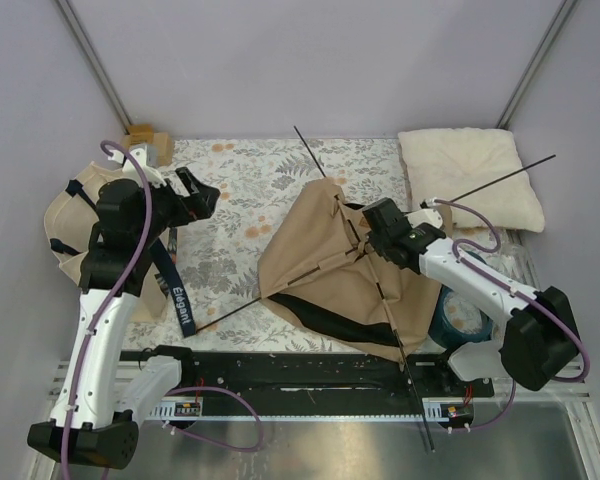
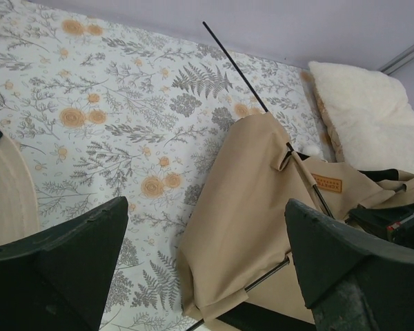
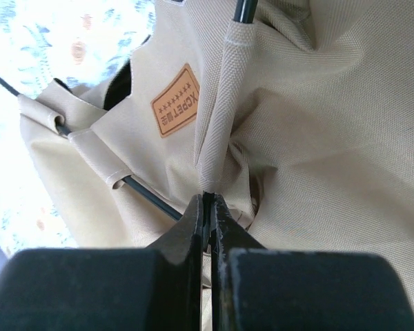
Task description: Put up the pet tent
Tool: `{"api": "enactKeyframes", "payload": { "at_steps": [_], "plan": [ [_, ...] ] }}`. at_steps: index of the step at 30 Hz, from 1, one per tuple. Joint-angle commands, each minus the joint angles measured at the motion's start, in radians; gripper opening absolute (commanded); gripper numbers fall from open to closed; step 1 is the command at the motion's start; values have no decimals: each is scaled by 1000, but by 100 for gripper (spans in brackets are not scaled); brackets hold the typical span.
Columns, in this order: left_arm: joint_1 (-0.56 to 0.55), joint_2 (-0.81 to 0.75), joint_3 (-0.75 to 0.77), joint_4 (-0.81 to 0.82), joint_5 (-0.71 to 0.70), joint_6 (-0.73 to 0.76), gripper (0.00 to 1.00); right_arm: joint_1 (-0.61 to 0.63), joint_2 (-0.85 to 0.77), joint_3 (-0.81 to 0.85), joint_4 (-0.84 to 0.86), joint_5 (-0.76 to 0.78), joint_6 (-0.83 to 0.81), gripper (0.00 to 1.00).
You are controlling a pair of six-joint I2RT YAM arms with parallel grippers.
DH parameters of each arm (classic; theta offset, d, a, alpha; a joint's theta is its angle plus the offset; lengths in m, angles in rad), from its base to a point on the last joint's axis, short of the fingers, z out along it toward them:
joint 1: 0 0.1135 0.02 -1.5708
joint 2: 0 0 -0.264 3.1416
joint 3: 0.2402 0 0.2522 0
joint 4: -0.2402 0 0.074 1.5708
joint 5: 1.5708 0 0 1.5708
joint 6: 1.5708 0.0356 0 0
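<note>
The pet tent (image 1: 330, 270) lies collapsed on the floral mat, tan canvas with black trim and thin dark poles (image 1: 310, 152) sticking out of it. Its brown label patch (image 3: 174, 100) shows just above my right gripper (image 3: 208, 200). That gripper (image 1: 365, 232) is at the tent's upper right, shut on a thin pole where it leaves a canvas sleeve (image 3: 221, 103). My left gripper (image 1: 202, 200) hangs open above the mat's left side, well away from the tent (image 2: 248, 200). Its fingers (image 2: 69, 262) have nothing between them.
A beige tote bag (image 1: 70, 225) with a dark blue strap (image 1: 180, 295) lies under the left arm. A cream fluffy pillow (image 1: 470, 175) sits at the back right. A teal roll (image 1: 460, 315) lies under the right arm. One pole (image 1: 500, 178) reaches over the pillow.
</note>
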Motion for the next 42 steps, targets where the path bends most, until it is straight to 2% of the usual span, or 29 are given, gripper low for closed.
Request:
{"api": "enactKeyframes", "payload": {
  "at_steps": [1,9,17,25,31,36,42],
  "plan": [
    [5,-4,50,22,-18,12,99,3,-89,85,29,79,-96,0],
    [4,-4,-47,59,98,-40,99,-7,-98,174,75,215,-177,0],
    [-18,89,-286,300,384,-241,99,-49,-74,203,142,139,-252,0],
    [-107,283,-288,294,430,-312,99,-64,-101,130,191,77,-306,0],
    [-156,422,-278,268,389,-307,99,-72,-112,91,202,64,-291,0],
    [-177,516,-284,318,376,-260,97,-78,-135,71,213,57,-286,0],
    [-208,614,-303,404,424,-284,92,-81,-163,44,226,44,-271,0]
  ]
}}
